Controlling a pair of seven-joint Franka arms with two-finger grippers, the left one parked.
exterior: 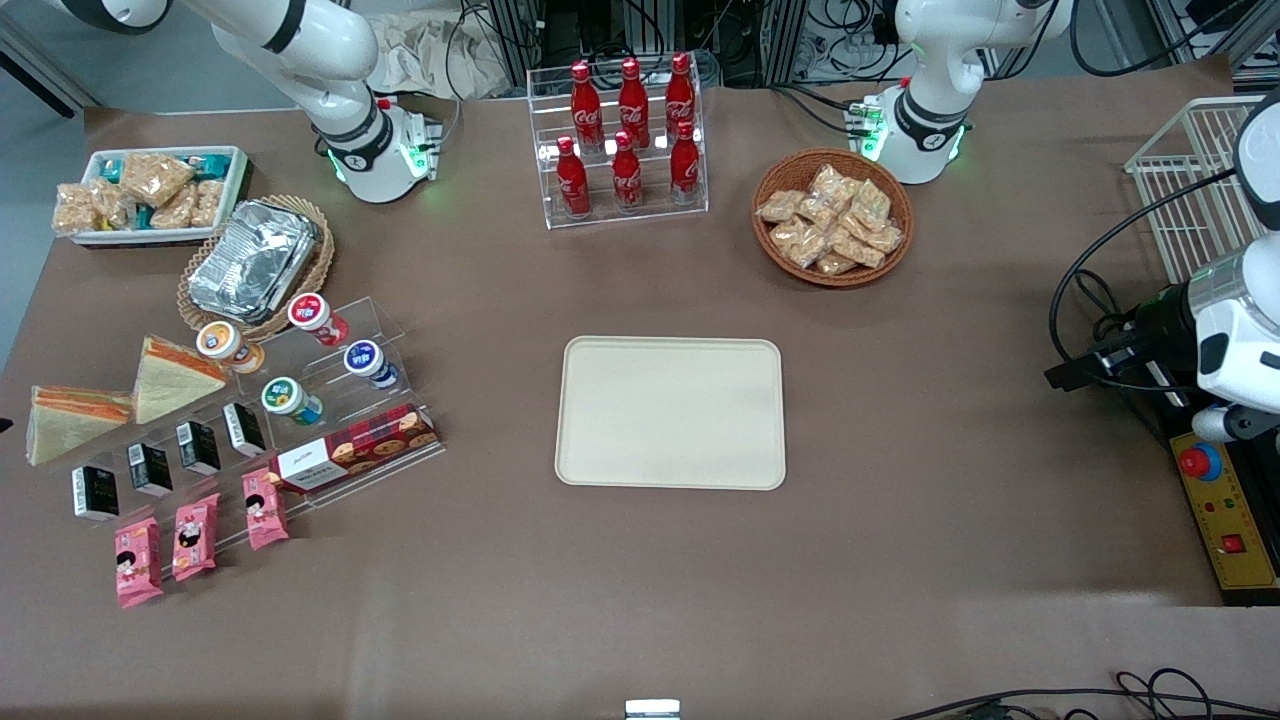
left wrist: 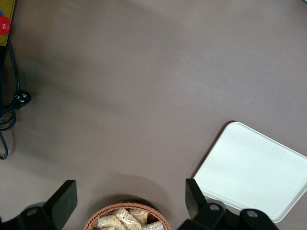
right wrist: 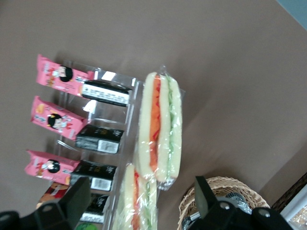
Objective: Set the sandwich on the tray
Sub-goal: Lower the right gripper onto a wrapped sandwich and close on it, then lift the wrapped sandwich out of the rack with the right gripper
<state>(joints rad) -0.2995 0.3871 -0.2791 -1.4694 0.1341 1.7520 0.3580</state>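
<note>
Gripper [right wrist: 140,188] hangs above the snack display at the working arm's end of the table, its two fingers spread wide with nothing between them. It points straight down. In the front view only the right arm's [exterior: 300,50] base and elbow show along the upper edge of the frame, so the wrist is held high.

The tray [exterior: 670,412] lies bare in the middle of the front view, well apart from the display.

The sandwich [exterior: 70,420] rests at the frame's edge at mid-height, nearer the front camera than the foil-filled wicker basket [exterior: 255,265]. It lies just beside the second wedge [exterior: 175,378], which shows mainly plain bread. From the wrist camera its cut edge [right wrist: 159,129] faces up, orange and green stripes between white slices, under glossy wrap.

It looks light and soft. The bread should squash under a hard pinch and the film may slip. A gentle close across the two bread faces, near the middle of the wedge, seems the best hold. The neighbouring wedge and the black cartons [right wrist: 98,139] alongside leave little room for a finger.
</note>
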